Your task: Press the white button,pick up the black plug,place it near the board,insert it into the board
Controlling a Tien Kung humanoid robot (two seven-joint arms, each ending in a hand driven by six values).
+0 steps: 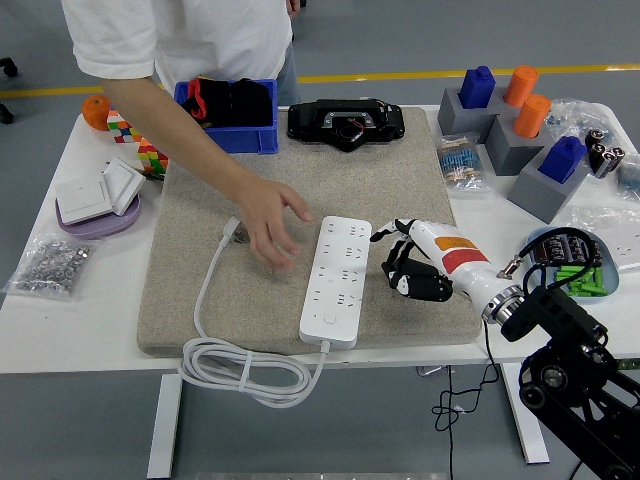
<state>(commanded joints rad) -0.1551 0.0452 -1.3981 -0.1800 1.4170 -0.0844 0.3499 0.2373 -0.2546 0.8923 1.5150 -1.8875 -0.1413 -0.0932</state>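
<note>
The right robot hand (410,270) hovers beside the white power strip (337,279), fingers curled, apparently over the black plug (420,287) on the worktop's mat (200,310); its grasp is unclear. Judged step: pickup. Next, grasp it if not yet held

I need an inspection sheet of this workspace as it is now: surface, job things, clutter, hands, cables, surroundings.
Surface: white table with a beige mat on it.
Job's things: white power strip lies on the mat; black plug not clearly seen.
Clutter: blue bin, black device, colour cube, wall switches, screw bag, grey blocks with pegs, blue tray.
Hands: right hand beside the strip, fingers curled, grasp unclear; left hand not in view.
Cables: white cord coils past the near edge.
Surroundings: a person's hand hovers over the mat, left of the strip.
</note>
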